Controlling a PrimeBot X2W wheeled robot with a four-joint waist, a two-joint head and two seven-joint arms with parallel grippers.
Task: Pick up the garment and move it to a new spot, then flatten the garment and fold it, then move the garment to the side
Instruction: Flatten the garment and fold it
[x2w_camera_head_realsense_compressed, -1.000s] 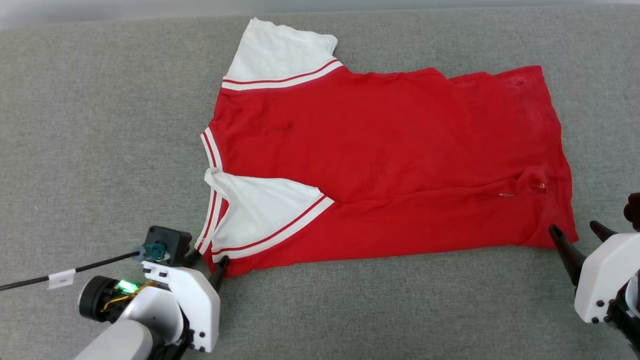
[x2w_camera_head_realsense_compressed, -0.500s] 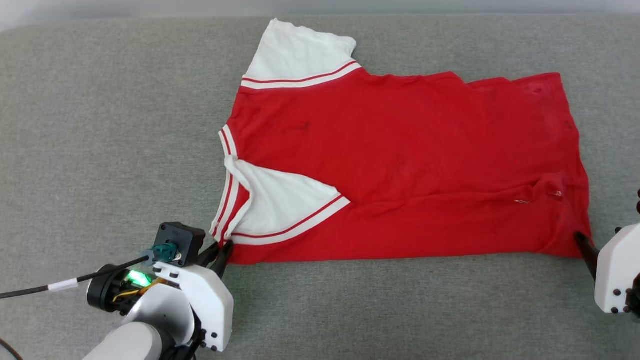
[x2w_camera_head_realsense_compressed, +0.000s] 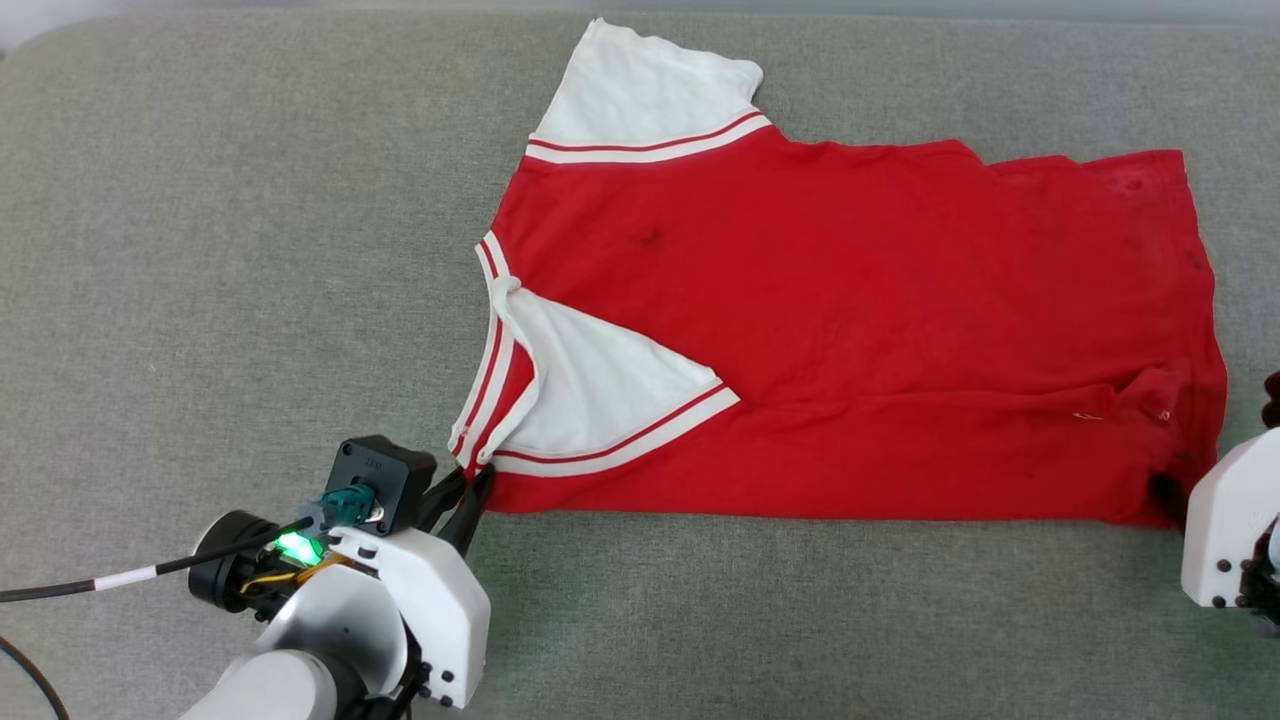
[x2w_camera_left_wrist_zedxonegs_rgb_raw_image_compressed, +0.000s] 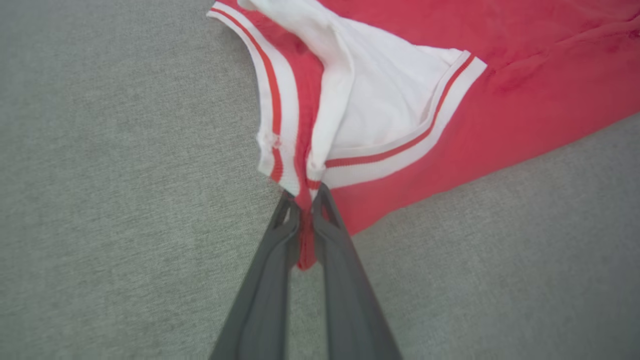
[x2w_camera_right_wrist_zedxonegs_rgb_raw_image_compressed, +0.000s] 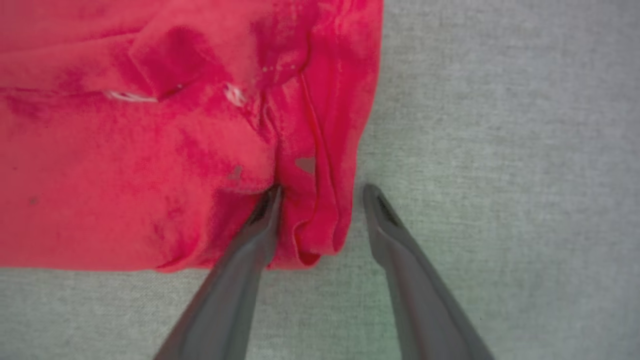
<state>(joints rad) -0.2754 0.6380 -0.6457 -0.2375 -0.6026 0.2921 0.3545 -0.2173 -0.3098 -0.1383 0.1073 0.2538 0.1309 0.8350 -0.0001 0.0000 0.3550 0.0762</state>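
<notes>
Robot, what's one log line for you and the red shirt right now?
garment: flat on grey cloth, near sleeve folded in | left claw: shut on garment by collar | right claw: open around hem corner

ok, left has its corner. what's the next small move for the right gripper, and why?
Probably close the right gripper. Its jaws stand open astride the bunched hem corner of the garment, with nothing pinched yet, while the left gripper is shut on the collar-end corner. Both corners need holding before a lift or fold.
</notes>
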